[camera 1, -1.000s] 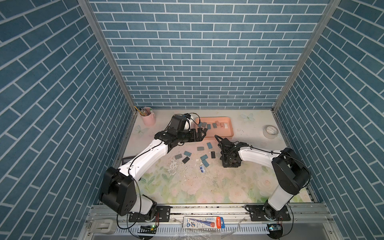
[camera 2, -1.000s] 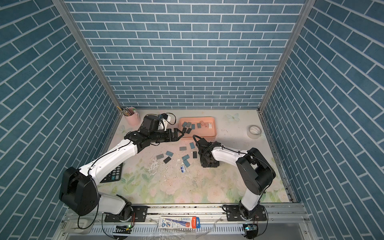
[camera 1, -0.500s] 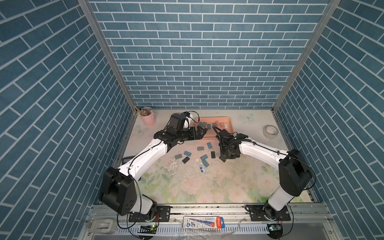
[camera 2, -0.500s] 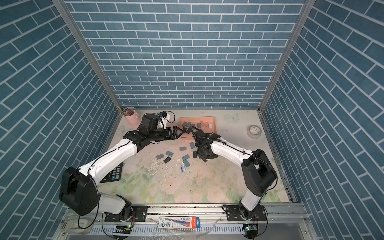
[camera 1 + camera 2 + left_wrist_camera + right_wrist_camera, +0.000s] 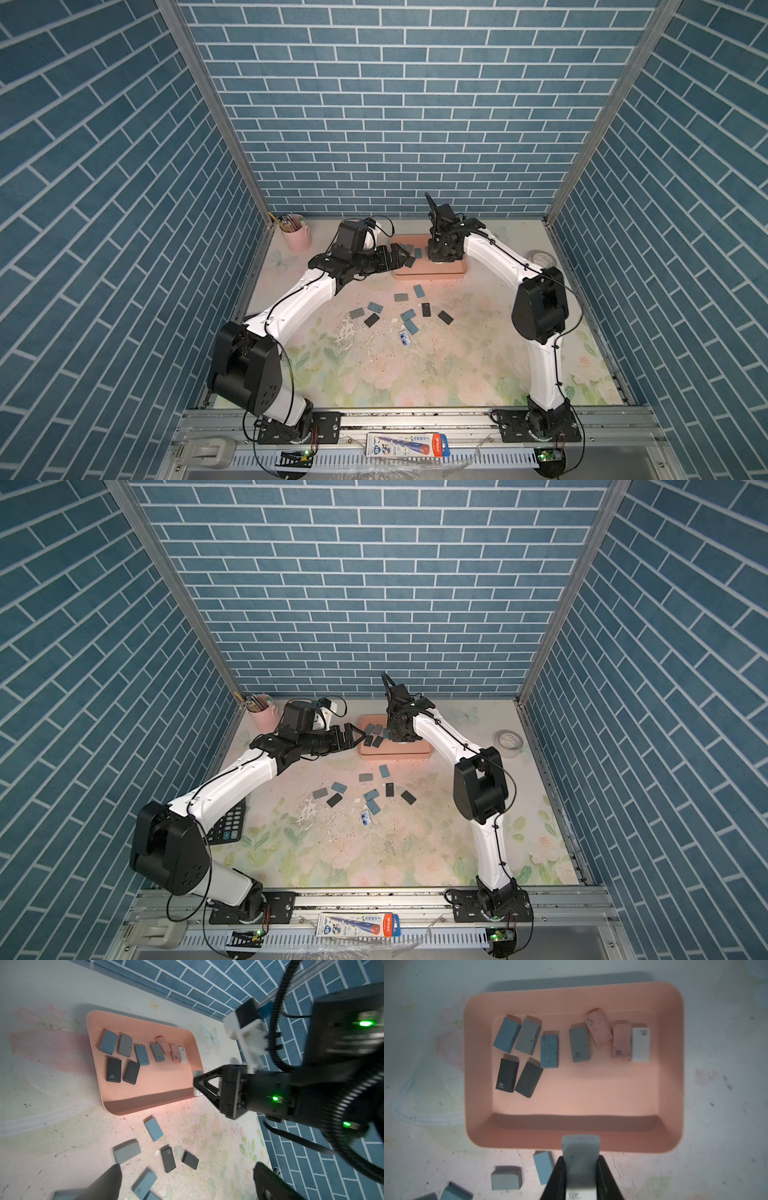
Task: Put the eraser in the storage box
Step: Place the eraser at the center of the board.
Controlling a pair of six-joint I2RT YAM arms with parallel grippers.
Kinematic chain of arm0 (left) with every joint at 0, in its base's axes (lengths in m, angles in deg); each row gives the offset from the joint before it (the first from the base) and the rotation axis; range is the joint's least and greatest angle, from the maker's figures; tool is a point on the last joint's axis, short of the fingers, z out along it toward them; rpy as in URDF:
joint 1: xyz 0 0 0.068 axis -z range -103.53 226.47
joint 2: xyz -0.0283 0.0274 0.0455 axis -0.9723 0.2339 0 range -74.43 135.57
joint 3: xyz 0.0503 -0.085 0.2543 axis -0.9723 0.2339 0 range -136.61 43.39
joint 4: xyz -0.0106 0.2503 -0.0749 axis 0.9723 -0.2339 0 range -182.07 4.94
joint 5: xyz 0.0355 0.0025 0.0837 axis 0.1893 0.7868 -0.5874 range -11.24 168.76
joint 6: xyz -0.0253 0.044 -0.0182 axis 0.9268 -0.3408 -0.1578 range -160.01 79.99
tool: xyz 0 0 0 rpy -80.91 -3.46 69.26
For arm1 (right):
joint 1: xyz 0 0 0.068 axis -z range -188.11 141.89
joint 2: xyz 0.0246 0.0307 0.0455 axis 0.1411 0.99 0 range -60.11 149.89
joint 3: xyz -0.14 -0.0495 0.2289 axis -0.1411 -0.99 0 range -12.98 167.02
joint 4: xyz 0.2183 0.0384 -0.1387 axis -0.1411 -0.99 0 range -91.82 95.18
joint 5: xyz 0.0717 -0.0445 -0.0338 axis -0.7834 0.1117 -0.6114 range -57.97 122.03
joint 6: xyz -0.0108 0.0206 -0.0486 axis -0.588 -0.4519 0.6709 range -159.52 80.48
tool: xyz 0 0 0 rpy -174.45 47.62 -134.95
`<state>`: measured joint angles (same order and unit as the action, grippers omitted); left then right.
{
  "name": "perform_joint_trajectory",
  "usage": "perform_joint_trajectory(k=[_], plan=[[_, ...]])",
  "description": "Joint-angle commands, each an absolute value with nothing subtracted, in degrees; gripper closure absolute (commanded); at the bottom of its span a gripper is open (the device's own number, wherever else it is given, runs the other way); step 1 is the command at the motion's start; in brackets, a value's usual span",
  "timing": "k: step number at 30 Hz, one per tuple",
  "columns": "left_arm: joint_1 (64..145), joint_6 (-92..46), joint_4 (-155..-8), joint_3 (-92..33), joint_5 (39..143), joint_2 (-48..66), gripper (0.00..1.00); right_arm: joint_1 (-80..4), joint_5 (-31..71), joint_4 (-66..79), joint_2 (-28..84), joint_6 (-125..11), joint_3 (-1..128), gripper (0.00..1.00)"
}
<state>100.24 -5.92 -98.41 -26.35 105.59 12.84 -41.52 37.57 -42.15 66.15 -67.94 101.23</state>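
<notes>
Eraser carried to the storage box, not yet released.

In both top views the right tool (image 5: 441, 257) hangs over the storage box (image 5: 455, 270), and the left tool (image 5: 398, 257) gapes wide beside it. The left wrist view shows the white eraser (image 5: 197, 1073) pinched above the near rim. In the right wrist view its long axis seems to point boxward. Next: move inward, then open.

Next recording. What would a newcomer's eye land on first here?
The salmon storage box at the back of the table, already holding erasers in blue, grey, black, pink and white. Over its rim, the right claw is shut on a pale speckled eraser, while the left claw gapes open at the box's side. More loose erasers lie scattered in front.
</notes>
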Motion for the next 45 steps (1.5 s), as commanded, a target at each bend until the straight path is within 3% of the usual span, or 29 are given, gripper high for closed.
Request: perform_joint_trajectory(k=[1, 16, 34, 45], plan=[[99.3, -5.9, -99.0, -26.7, 107.0, 13.8, 0.0, -41.6, 34.0, -43.6, 71.7, -67.1, 106.6, 0.81], [98.9, -7.1, -100.1, -26.7, 106.9, 15.0, 0.01, -41.4, 30.4, -45.3, 88.2, -68.9, 123.4, 0.8], [98.9, -7.3, -100.4, -27.0, 106.7, 15.5, 0.01, -41.8, 33.7, -48.8, 90.3, -70.0, 125.9, 0.78], [98.9, -7.4, -100.7, -27.0, 106.5, 15.1, 0.0, -41.9, 34.1, -49.8, 89.5, -69.8, 127.0, 0.63]])
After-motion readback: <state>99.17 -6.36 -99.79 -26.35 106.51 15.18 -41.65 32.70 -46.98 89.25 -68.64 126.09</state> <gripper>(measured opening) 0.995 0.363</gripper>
